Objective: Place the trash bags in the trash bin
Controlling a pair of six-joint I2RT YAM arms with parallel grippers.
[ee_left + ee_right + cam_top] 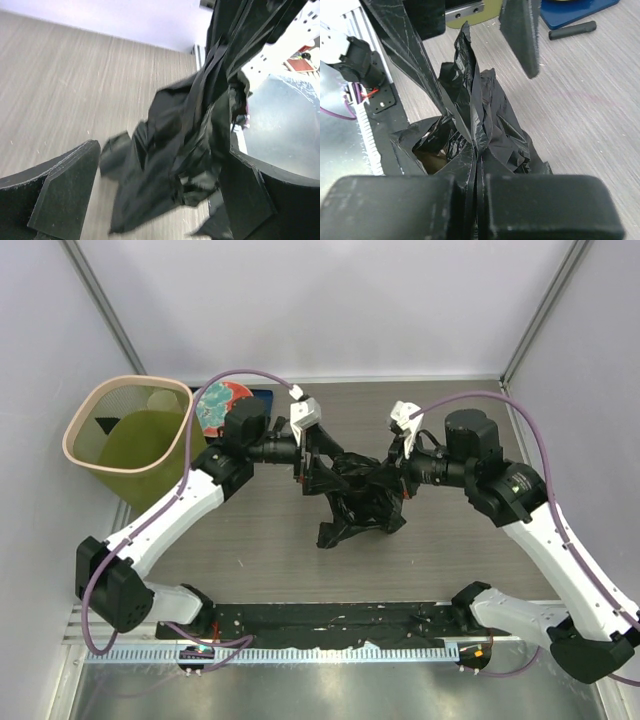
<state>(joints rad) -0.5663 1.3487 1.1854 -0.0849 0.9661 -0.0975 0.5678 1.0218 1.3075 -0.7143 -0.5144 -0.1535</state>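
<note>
A crumpled glossy black trash bag [355,502] hangs in the air above the middle of the wooden table, held up by my right gripper. My right gripper [479,186] is shut on a fold of the bag [485,125] and pinches the film between its pads; it is at the bag's right end in the top view [393,478]. My left gripper [160,187] is open, with its fingers [65,187] spread wide on both sides of the bag [185,145], at the bag's left end [318,468]. The olive-green trash bin [128,437] with a beige rim stands at the far left, apart from both grippers.
A round red-and-teal plate [222,405] on a dark blue mat [262,397] sits behind the left arm, next to the bin. A short black cylinder [572,29] lies by the mat [575,10]. A black strip [330,620] runs along the near table edge.
</note>
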